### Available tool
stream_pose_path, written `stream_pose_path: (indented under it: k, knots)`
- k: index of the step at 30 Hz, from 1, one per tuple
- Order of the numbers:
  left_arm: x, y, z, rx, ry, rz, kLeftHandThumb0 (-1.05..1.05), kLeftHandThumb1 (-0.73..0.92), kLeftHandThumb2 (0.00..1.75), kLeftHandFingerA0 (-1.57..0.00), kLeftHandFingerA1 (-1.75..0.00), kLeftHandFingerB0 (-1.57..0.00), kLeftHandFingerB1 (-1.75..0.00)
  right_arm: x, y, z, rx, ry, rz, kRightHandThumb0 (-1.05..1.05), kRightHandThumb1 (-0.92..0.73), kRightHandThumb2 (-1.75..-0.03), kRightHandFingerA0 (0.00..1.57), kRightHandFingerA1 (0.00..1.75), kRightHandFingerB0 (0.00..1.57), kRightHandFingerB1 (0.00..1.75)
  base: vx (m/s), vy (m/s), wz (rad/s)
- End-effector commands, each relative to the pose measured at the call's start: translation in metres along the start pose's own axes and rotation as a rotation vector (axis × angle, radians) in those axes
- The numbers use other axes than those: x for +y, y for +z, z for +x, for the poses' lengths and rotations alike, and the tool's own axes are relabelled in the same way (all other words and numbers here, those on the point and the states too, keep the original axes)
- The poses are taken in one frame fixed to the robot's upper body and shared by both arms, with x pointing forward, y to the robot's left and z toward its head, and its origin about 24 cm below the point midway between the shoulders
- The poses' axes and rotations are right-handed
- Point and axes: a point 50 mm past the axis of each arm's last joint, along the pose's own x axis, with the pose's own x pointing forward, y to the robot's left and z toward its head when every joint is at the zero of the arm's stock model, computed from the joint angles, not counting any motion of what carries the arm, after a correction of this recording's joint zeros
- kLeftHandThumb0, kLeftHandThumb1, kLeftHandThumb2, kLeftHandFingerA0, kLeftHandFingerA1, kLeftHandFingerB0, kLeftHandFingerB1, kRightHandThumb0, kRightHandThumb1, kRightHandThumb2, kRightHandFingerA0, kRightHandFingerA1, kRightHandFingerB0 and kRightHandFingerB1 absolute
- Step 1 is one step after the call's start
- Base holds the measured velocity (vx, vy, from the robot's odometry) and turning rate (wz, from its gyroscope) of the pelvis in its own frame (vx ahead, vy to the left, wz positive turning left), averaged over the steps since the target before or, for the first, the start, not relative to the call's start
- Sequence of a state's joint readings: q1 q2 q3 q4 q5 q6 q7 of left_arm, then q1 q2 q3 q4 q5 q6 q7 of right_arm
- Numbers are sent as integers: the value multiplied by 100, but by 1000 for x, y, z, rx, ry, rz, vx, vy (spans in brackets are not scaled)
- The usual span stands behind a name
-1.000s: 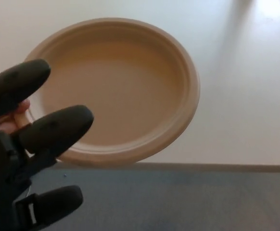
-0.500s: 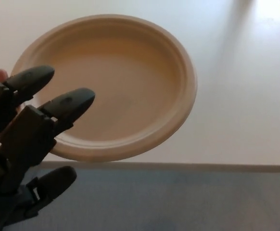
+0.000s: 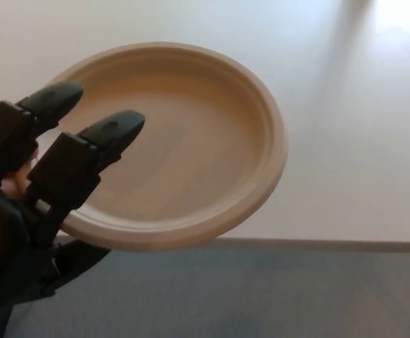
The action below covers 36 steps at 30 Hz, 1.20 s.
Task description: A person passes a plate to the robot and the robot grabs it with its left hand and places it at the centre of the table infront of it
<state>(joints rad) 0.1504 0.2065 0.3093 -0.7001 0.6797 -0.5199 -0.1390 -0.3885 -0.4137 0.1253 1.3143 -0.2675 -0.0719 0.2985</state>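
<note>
A tan paper plate [image 3: 191, 141] hangs tilted in the air over the near edge of the white table [image 3: 346, 141]. My left hand [image 3: 43, 197] comes in from the lower left and is open around the plate's left rim. Its two fingers [image 3: 110, 134] lie on top of the plate, and the thumb [image 3: 75, 257] sits underneath the rim. A bit of a person's finger [image 3: 13, 184] shows behind my hand at the plate's left edge. My right hand is not in view.
The table's front edge [image 3: 332, 244] runs across the lower part of the picture. Below it lies blue-grey floor [image 3: 275, 296]. A soft shadow falls on the table at the far right [image 3: 346, 42].
My left hand's fingers have moved down over the plate's left rim and the thumb has gone under it. The plate has tilted, and less of the person's finger shows.
</note>
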Motion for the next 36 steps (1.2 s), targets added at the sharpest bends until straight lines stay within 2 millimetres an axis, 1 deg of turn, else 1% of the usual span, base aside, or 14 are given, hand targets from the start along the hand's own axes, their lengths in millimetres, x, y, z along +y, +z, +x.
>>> stream_pose_path:
  k: [1, 2, 3, 8, 9, 10, 12, 16, 17, 18, 19, 21, 24, 36]
  knots:
    - [-8, -12, 13, 40, -41, 136, -55, 49, 55, -19, -31, -16, -30, -11, -4, -4, 15, -20, 4, -46, -63, -58, 56, 61, 31, 39, 0, 0, 0]
    - [-11, -14, 17, 33, -37, 143, -30, 34, 91, -9, -51, -9, -51, -11, -2, -3, 13, -20, 4, -46, -63, -58, 57, 61, 31, 39, 0, 0, 0]
    - [-13, -15, 21, 28, -37, 153, -52, 58, 58, -28, -34, -21, -32, -11, -2, -3, 11, -19, 1, -46, -62, -58, 57, 61, 31, 40, 0, 0, 0]
    - [-23, -19, 34, 24, -53, 203, -32, 66, 60, -52, -38, -27, -33, -13, 0, -3, 7, -23, 7, -46, -63, -58, 56, 61, 31, 39, 0, 0, 0]
    - [-25, -19, 36, 18, -39, 204, -27, 68, 60, -67, -67, -33, -33, -13, 1, -4, 3, -20, 7, -46, -64, -59, 56, 61, 30, 39, 0, 0, 0]
    - [-27, -20, 38, 12, -23, 203, -25, 68, 61, -81, -128, -39, -34, -14, 2, -4, 0, -19, 9, -47, -65, -59, 55, 61, 29, 39, 0, 0, 0]
    - [-32, -21, 41, -14, 20, 219, -28, 67, 60, -92, -141, -53, -37, -14, 4, -3, -7, -20, 1, -49, -66, -60, 56, 61, 31, 39, 0, 0, 0]
    - [-43, -23, 41, -39, 43, 215, -35, 64, 61, -85, -144, -75, -46, -15, 7, -3, -10, -21, -12, -51, -69, -61, 56, 61, 31, 39, 0, 0, 0]
    - [-45, -22, 41, -45, 50, 215, -43, 50, 77, -97, -140, -71, -67, -15, 7, -3, -12, -20, -17, -51, -71, -61, 52, 59, 29, 39, 0, 0, 0]
    - [-47, -21, 40, -46, 55, 210, -33, 64, 58, -79, -168, -74, -87, -15, 7, -3, -13, -20, -23, -54, -71, -62, 55, 61, 31, 40, 0, 0, 0]
    - [-49, -20, 39, -45, 57, 204, -33, 64, 58, -79, -168, -74, -87, -15, 7, -3, -13, -20, -27, -54, -71, -62, 55, 61, 31, 40, 0, 0, 0]
    - [-51, -18, 39, -46, 69, 196, -26, 67, 56, -79, -175, -59, -123, -14, 7, -3, -13, -17, -20, -54, -71, -62, 54, 61, 31, 40, 0, 0, 0]
    - [-52, -18, 40, -55, 89, 193, -26, 66, 57, -79, -175, -52, -136, -17, 10, -3, -18, -21, -21, -55, -73, -62, 56, 61, 32, 40, 0, 0, 0]
    - [-50, -20, 38, -74, 99, 173, -30, 65, 58, -80, -174, -49, -145, -18, 14, -3, -28, -30, -37, -57, -75, -61, 62, 61, 41, 43, 0, 0, 0]
